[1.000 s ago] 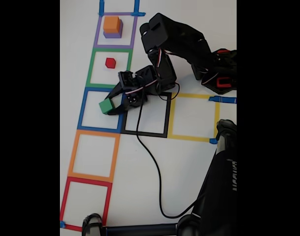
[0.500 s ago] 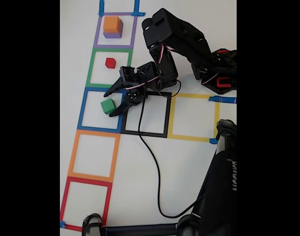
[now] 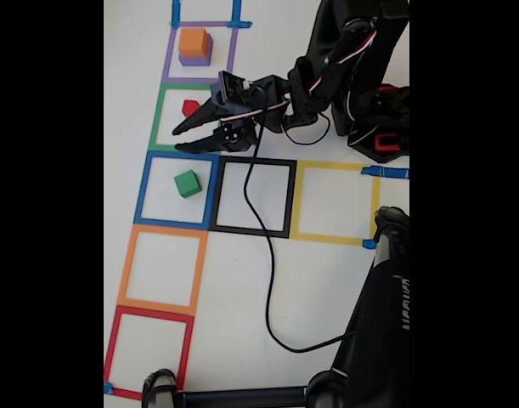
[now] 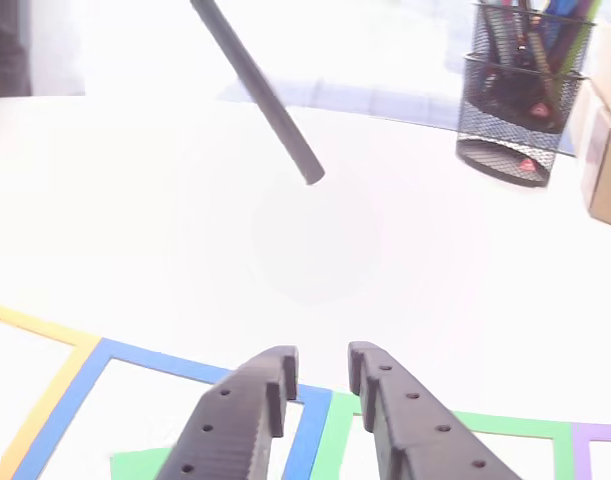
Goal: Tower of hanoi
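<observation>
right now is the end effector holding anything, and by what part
Nothing is held. The end effector is open and empty above the green square, and the green cube sits alone in the blue square.

Bright, even light — the other view washed out, soft, overexposed.

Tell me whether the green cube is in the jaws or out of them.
Out. The green cube sits alone inside the blue square, while the open gripper hovers apart over the green square's edge.
</observation>
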Controlling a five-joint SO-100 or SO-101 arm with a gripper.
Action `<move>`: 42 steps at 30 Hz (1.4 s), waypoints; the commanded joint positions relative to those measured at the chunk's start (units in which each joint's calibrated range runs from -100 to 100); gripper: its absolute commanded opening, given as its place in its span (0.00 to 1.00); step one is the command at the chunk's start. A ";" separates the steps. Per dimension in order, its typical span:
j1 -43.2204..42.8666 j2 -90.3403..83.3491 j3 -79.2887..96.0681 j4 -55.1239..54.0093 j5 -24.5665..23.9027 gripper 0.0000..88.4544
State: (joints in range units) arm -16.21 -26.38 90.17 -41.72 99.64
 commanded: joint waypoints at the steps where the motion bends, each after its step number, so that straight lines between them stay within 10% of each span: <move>1: 4.13 -23.64 -3.90 30.95 0.36 0.00; 15: 19.18 -33.97 -64.08 118.64 0.36 0.00; 21: 24.36 -27.59 -85.90 137.51 0.36 0.00; 31: 31.93 -32.12 -72.35 133.54 0.36 0.19; 42: 31.36 -41.40 -32.08 94.75 0.36 0.30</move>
State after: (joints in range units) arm 15.97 -66.06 47.85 67.84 100.00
